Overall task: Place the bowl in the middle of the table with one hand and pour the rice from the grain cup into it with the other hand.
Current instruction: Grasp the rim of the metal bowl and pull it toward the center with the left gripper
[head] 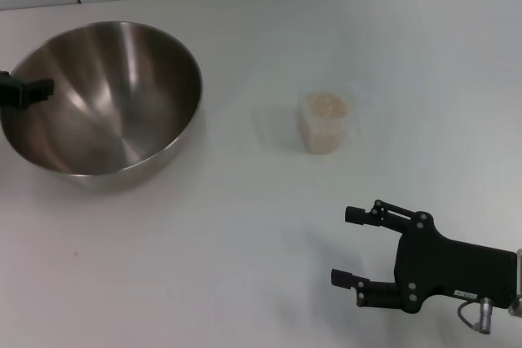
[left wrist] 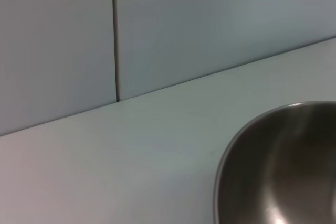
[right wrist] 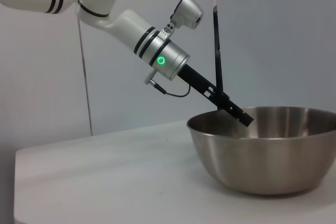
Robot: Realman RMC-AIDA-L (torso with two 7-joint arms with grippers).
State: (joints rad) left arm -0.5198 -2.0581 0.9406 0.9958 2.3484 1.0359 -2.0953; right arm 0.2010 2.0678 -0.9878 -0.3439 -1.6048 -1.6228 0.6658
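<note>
At the desk's [head: 245, 266] far left, the left pincer [head: 33, 90] reaches to the bowl's [head: 106, 95] left rim; whether it grips the rim cannot be told. The grain cup [head: 326, 124], holding rice [head: 325, 106], stands mid-desk. Near the front right corner, the right pincer [head: 348, 246] hovers spread wide, empty.

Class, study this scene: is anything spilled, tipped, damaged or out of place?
Nothing stands out. The grain cup stands upright, its rice inside, none spilled on the table. The steel bowl sits left with the left end effector at its rim; the right end effector is open, near the cup.
</note>
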